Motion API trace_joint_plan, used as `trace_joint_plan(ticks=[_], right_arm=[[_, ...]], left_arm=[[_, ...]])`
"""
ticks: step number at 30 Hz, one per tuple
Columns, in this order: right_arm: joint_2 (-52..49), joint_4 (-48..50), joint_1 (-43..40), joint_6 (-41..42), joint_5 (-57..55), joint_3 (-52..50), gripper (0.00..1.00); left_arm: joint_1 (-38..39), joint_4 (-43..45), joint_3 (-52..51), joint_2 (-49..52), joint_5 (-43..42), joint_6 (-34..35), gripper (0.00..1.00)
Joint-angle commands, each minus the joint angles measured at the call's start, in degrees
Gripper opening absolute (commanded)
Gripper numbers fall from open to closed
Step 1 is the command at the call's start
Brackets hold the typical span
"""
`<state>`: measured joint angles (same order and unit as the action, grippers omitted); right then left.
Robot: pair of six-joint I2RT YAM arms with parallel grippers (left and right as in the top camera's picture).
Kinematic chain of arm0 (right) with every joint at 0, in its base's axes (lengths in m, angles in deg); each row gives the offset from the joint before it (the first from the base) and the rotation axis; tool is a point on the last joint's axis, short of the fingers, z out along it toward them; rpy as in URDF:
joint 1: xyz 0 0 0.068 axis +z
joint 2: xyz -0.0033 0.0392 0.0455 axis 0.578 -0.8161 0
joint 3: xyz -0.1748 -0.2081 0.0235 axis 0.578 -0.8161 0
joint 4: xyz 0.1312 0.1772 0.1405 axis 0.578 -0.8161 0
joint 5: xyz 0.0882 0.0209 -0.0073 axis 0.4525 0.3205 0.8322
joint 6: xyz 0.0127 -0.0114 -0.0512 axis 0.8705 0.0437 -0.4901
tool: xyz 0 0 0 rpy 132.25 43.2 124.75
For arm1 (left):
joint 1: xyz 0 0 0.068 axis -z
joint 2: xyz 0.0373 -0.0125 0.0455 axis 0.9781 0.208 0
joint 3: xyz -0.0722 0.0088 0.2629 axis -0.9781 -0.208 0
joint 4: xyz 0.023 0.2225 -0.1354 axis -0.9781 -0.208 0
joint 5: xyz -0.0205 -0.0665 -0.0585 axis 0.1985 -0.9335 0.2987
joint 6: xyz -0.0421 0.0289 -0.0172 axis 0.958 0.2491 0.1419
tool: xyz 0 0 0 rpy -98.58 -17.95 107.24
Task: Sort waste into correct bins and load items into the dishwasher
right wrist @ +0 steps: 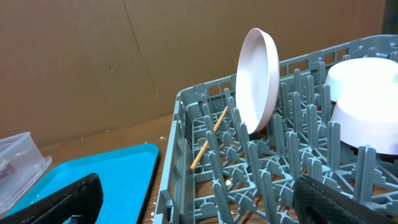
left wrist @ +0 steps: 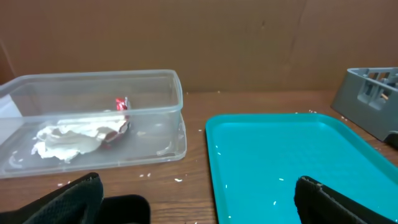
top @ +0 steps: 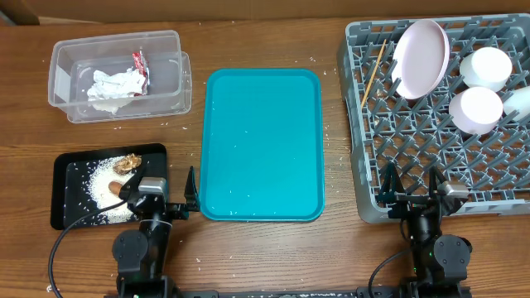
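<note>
The clear tub [top: 62, 79] holds the crumpled napkin [top: 112, 85] and the red-and-white wrapper [top: 140, 69]; both also show in the left wrist view, napkin [left wrist: 65, 140] and wrapper [left wrist: 120, 104]. The black tray [top: 68, 175] holds rice [top: 103, 182], a brown food piece [top: 127, 163] and an orange stick [top: 114, 188]. The grey rack [top: 389, 141] holds the plate [top: 421, 56], the wooden stick [top: 372, 74], a bowl [top: 475, 110] and a cup [top: 486, 68]. My left gripper [top: 172, 193] is open and empty at the front left. My right gripper [top: 411, 184] is open and empty over the rack's front edge.
The teal serving tray [top: 263, 141] lies in the middle with a few rice grains on it, as do spots of the wooden table. A brown cardboard wall stands behind the table. The rack's near wall [right wrist: 186, 155] is beneath the right gripper.
</note>
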<state>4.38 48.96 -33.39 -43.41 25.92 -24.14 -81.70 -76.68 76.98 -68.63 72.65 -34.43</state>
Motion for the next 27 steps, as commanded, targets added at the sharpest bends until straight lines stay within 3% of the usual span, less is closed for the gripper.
trace_joint_plan(ticks=[1,10,27], right_arm=[[0.57,0.20,0.28,-0.20,-0.74,-0.59,1.00],[0.57,0.20,0.28,-0.20,-0.74,-0.59,1.00],[0.57,0.17,0.28,-0.20,-0.74,-0.59,1.00]], left_arm=[[0.50,-0.46,-0.26,-3.80,0.76,-1.40,1.00],[0.50,-16.35,-0.26,-14.14,3.65,-1.22,1.00],[0.74,-16.06,-0.26,-15.98,3.89,-1.11,1.00]])
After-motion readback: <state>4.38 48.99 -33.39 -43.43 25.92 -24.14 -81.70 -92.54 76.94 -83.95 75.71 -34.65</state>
